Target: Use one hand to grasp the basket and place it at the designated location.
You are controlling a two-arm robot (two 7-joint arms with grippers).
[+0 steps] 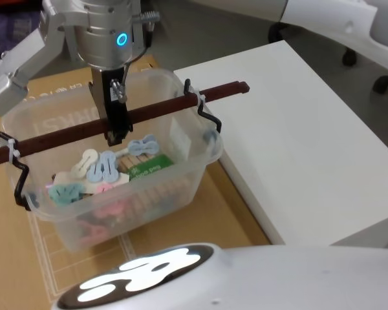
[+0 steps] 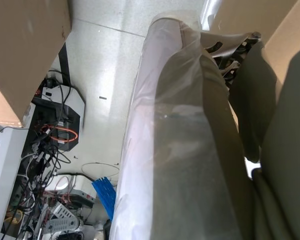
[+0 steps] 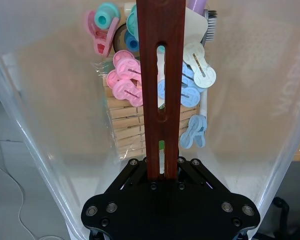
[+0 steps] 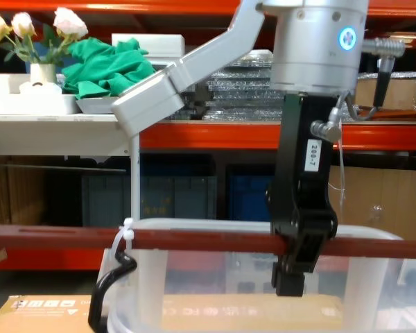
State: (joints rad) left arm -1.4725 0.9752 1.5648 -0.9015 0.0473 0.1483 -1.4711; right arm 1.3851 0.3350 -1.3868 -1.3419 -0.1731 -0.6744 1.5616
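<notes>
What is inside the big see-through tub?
Inside the basket lie pastel plastic clips, a bundle of wooden clothespins and a green-labelled pack. The bar handle, clamped by the right gripper, covers whatever lies beneath it.

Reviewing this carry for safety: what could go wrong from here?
1. The right gripper pinches only the narrow bar handle, so the basket might swing or tip, shifting the loose clothes pegs.
2. The handle hangs on zip ties; one could slip.
3. The bar's long end might catch the white table.
</notes>
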